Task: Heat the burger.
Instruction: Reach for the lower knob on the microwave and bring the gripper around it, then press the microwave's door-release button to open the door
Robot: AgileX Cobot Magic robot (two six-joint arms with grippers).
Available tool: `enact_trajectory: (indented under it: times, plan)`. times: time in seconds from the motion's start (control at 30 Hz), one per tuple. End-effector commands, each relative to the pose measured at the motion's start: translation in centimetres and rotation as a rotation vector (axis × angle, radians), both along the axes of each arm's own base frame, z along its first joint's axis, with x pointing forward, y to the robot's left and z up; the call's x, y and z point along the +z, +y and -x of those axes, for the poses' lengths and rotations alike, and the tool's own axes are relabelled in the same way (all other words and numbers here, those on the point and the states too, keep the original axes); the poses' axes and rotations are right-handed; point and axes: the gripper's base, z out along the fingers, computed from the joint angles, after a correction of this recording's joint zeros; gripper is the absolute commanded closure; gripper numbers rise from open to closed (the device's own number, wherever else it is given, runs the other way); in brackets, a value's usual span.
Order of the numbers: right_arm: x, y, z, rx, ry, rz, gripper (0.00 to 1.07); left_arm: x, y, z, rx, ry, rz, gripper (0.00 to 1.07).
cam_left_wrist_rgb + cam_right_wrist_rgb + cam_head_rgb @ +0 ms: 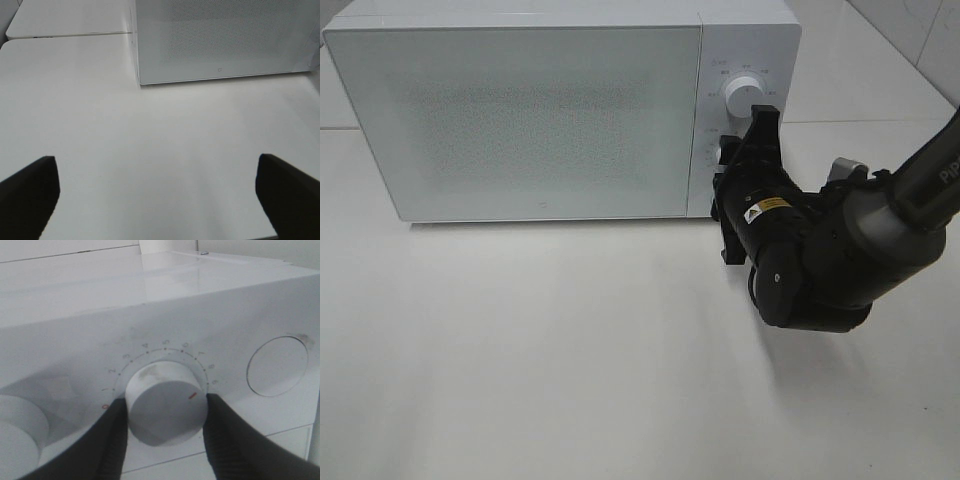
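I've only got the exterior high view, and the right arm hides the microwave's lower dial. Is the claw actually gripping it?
Observer: Yes, the right claw has a finger touching each side of the numbered dial.
Operator: Where is it set?
Observer: Its red mark sits near the 9, far from the red 0.
Operator: And the other arm?
Observer: The left claw is open and empty, above the white table.

The right arm (pixel 820 270) is matte black with rounded joint housings, a grey collar (pixel 872 212), a small yellow-and-white warning label (pixel 766 208) and white lettering (pixel 948 168) on its link, while the right fingers (pixel 105 445) and the left fingers (pixel 27 187) are plain dull black wedges.
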Motion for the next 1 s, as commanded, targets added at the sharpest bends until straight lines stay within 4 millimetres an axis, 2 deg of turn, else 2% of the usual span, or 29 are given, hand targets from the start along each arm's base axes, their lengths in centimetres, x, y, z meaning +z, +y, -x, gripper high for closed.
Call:
enact_trajectory:
  times: [0.03,0.17,0.37,0.47,0.7,0.87,0.97,1.0]
  plan:
    - [1.7,0.7,-0.5,0.036,-0.131,0.021,0.65,0.1,0.0,0.3,0.005,-0.027,0.004,0.06]
    - [2.0,0.7,-0.5,0.040,-0.138,0.045,0.61,0.1,0.0,0.3,0.005,-0.027,0.004,0.06]
    - [2.5,0.1,0.2,0.038,-0.133,0.122,0.43,0.1,0.0,0.3,0.005,-0.027,0.004,0.06]
    - [2.4,-0.2,0.8,0.056,-0.108,0.154,0.38,0.1,0.0,0.3,0.005,-0.027,0.004,0.06]
    - [1.4,-0.2,2.2,0.169,0.022,0.213,0.38,0.1,0.0,0.3,0.005,-0.027,0.004,0.06]
    - [1.5,-0.7,4.6,0.337,0.119,0.387,0.38,0.1,0.0,0.3,0.005,-0.027,0.004,0.06]
    - [1.5,-0.8,4.9,0.356,0.127,0.411,0.38,0.1,0.0,0.3,0.005,-0.027,0.004,0.06]
    - [1.9,-0.9,5.4,0.402,0.135,0.468,0.38,0.1,0.0,0.3,0.005,-0.027,0.004,0.06]
